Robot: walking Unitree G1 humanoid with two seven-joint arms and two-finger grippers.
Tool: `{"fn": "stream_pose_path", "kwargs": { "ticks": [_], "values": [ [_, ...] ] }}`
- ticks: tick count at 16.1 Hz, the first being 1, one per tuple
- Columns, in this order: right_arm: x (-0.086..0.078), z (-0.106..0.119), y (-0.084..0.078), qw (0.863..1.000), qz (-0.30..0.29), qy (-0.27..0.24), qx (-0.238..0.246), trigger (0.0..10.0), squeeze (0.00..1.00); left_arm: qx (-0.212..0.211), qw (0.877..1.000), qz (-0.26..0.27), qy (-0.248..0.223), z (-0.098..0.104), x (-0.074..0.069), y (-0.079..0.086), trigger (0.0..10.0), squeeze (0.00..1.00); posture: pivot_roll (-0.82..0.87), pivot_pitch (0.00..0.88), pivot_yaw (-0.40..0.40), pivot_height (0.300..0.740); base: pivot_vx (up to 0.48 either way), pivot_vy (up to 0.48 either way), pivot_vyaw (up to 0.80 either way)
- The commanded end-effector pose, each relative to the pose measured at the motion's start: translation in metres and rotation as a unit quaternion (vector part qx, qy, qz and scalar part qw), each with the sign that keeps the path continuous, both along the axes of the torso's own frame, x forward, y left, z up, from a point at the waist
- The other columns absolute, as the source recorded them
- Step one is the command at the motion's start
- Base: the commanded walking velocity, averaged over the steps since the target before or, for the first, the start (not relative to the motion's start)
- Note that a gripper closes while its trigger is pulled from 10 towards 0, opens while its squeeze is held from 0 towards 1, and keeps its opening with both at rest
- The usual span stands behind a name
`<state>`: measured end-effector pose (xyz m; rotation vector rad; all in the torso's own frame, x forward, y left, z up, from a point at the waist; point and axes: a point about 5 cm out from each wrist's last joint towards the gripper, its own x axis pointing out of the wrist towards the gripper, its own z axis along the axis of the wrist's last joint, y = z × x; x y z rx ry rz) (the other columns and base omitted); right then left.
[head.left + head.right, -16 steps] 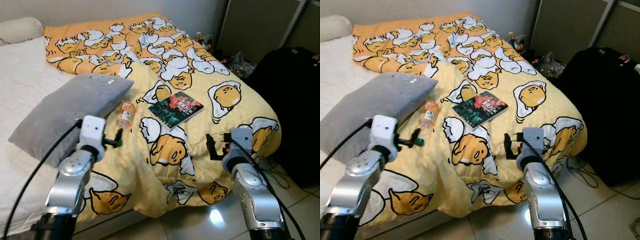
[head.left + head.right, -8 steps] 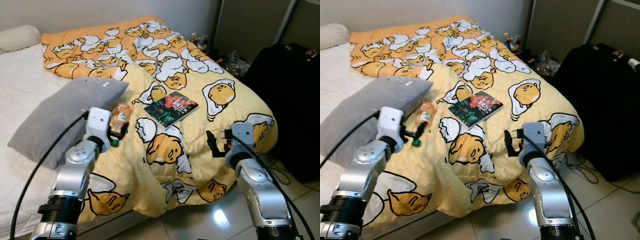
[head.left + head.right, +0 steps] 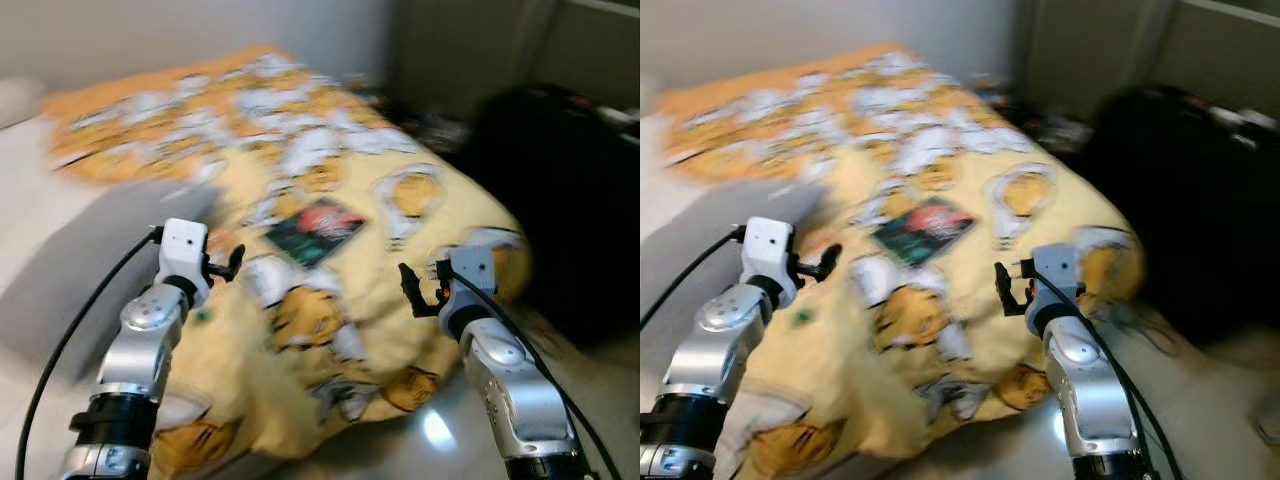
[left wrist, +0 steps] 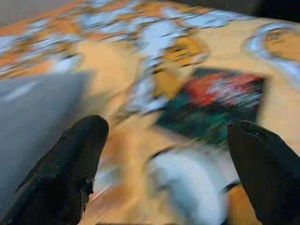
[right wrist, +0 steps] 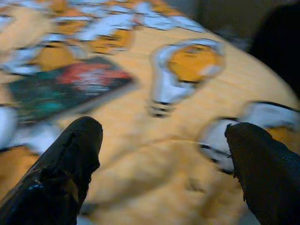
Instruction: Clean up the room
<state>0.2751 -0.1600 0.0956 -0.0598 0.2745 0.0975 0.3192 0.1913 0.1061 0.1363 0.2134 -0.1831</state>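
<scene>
The head views are blurred by motion. A dark book (image 3: 315, 230) with a red and green cover lies on the yellow egg-print duvet (image 3: 400, 260), and it is also in the wrist views (image 4: 211, 103) (image 5: 65, 86). A grey pillow (image 3: 80, 270) rests on the bed at the left. My left gripper (image 3: 232, 264) hovers open beside the pillow's right edge, left of the book; nothing sits between its fingers (image 4: 75, 159). My right gripper (image 3: 410, 290) hangs open over the duvet's near right edge, its fingers (image 5: 65, 164) wide apart. A small green spot (image 3: 200, 315) shows below the left wrist.
A large black suitcase (image 3: 560, 180) stands on the floor right of the bed. Shiny tiled floor (image 3: 430, 430) lies below the bed's near corner. Dark closet panels (image 3: 470, 50) rise behind the bed at the right.
The whole picture has shifted and blurred, so the camera is moving. The left gripper now covers the spot where the orange bottle lay. The right arm has moved slightly.
</scene>
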Motion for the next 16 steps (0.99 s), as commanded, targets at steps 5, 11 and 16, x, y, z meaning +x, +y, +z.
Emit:
{"fn": "stream_pose_path", "kwargs": {
  "ticks": [5, 11, 16],
  "values": [
    [0.002, 0.005, 0.004, 1.000, 0.013, -0.003, -0.007, 10.0, 0.00, 0.013, 1.000, 0.019, 0.002, -0.001, 0.000, 0.010, 10.0, 1.00, -0.06, 0.000, 0.078, 0.740, 0.284, 0.000, 0.00],
    [0.002, 0.020, 0.012, 0.992, 0.125, -0.011, -0.027, 10.0, 0.00, 0.081, 0.991, 0.068, 0.079, -0.017, 0.007, 0.040, 10.0, 0.00, -0.07, 0.000, 0.087, 0.740, 0.000, 0.000, 0.00],
    [-0.003, 0.050, 0.020, 0.957, 0.287, -0.045, -0.026, 10.0, 0.00, 0.084, 0.982, 0.098, 0.140, -0.025, 0.021, 0.064, 10.0, 0.00, -0.09, 0.000, 0.097, 0.740, 0.000, 0.000, 0.00]
  ]
}}
